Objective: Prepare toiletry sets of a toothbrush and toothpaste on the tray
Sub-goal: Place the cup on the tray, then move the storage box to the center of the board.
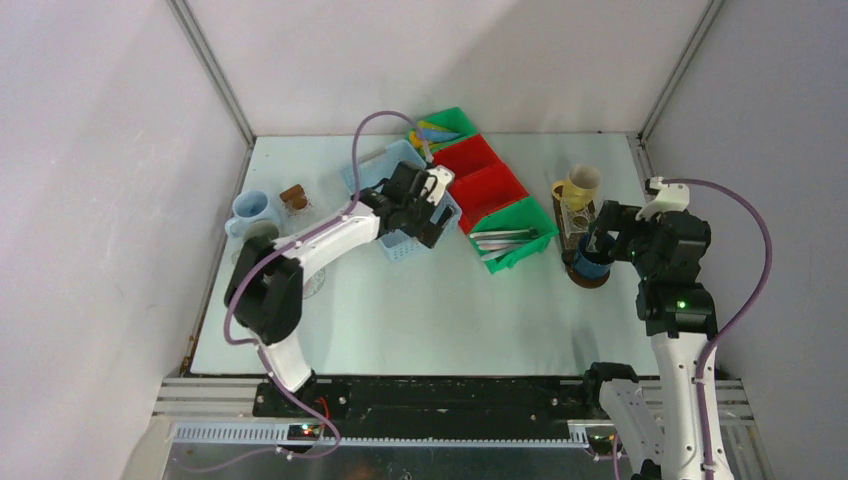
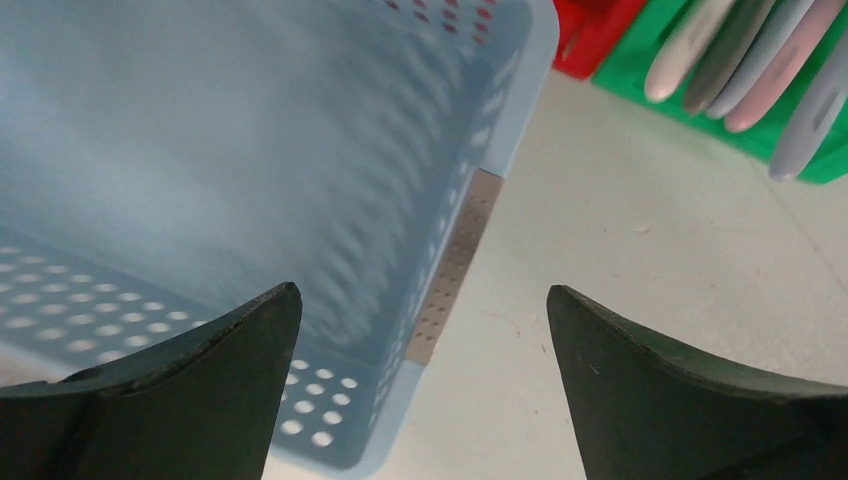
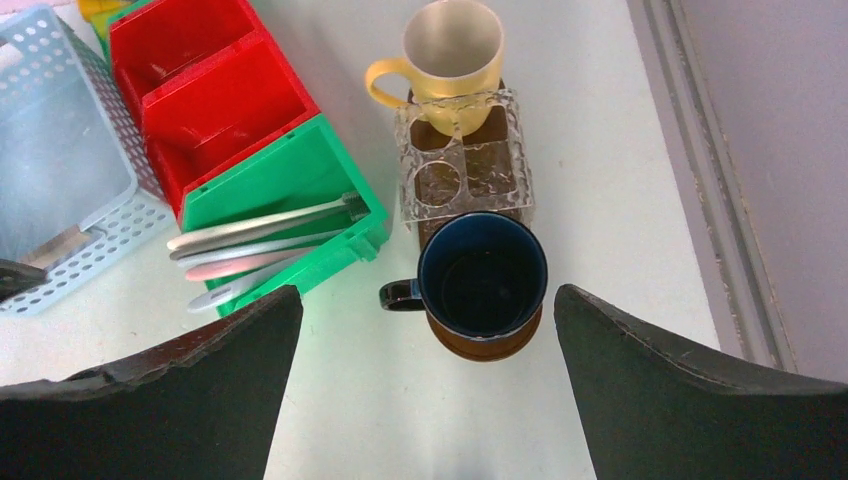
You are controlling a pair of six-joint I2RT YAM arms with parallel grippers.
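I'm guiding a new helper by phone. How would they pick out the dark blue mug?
On the right side of the table, a dark brown tray lies beside the green bin of toothbrushes. The dark blue mug stands on its near end, under the open right gripper. Its neighbours, a clear textured holder and a yellow mug, are both pale.

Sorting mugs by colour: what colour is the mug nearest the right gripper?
The mug is dark blue; the right wrist view shows it best.

No legible text or labels.
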